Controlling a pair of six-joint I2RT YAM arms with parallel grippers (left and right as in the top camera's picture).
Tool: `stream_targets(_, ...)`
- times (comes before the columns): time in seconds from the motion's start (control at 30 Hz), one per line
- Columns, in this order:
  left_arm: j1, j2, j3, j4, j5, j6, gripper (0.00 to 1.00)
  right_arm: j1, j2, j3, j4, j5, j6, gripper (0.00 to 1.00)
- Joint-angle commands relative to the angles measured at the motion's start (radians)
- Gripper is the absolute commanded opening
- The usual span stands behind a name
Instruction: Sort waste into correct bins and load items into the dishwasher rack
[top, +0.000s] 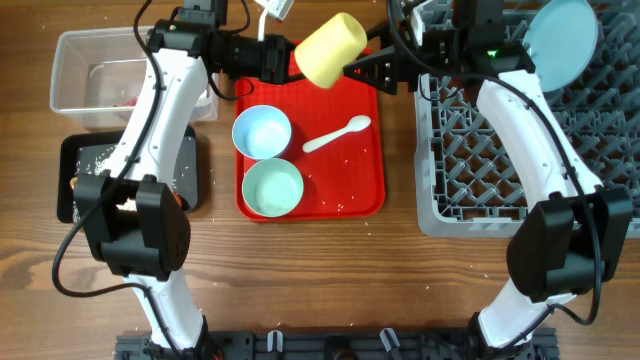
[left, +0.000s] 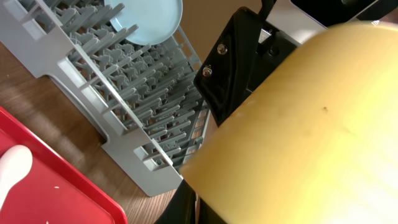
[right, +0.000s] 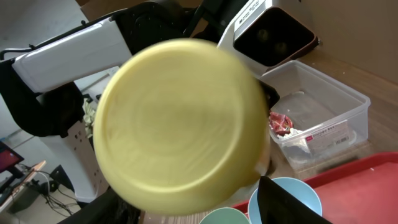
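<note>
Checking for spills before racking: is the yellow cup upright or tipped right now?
Tipped on its side. The yellow cup hangs sideways above the red tray; the right wrist view faces one round end squarely.

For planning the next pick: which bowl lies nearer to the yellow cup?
The bluer bowl, farther back on the red tray; the greener bowl lies nearer the robot.

The cup (top: 330, 50) is plain yellow. The red tray (top: 365, 190) is bright red, flecked with a few white specks. One bowl (top: 262, 131) is pale blue, the other bowl (top: 272, 187) greener. The spoon (top: 337, 133) is white. The rack (top: 470, 150) is grey and the plate (top: 562, 42) pale blue. The tub (top: 75, 50) is clear and the wrapper (right: 281, 122) red. The black tray (top: 68, 150) is dotted with white grains (top: 100, 155). The table (top: 400, 290) is brown woodgrain.
</note>
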Motion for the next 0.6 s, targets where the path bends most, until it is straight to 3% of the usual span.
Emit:
stream_targets(0.0,-0.006,-0.018,0.009,0.012,-0.014,0.066,0.04,0.004,-0.013,0.001,0.002,0.002,-0.001,0.63)
stream_targets(0.13,-0.006,-0.017,0.009,0.013,-0.096,0.083,0.04,0.011,-0.013,0.001,-0.002,0.002,-0.001,0.64)
stream_targets(0.33,-0.006,-0.018,0.009,0.013,-0.095,0.082,0.09,0.022,-0.013,0.001,0.0,0.026,-0.011,0.75)
stream_targets(0.43,-0.006,-0.017,0.009,0.013,-0.096,0.082,0.09,0.025,-0.013,0.001,-0.003,0.068,-0.006,0.87)
stream_targets(0.5,-0.006,-0.018,0.009,0.013,-0.095,0.08,0.09,0.031,-0.013,0.001,-0.003,0.082,-0.003,0.87)
stream_targets(0.53,-0.006,-0.017,0.009,0.013,-0.095,0.079,0.08,0.039,-0.013,0.001,-0.003,0.098,0.0,0.73)
stream_targets(0.57,-0.006,-0.018,0.009,0.013,-0.095,0.079,0.07,0.048,-0.013,0.001,-0.005,0.118,0.0,0.53)
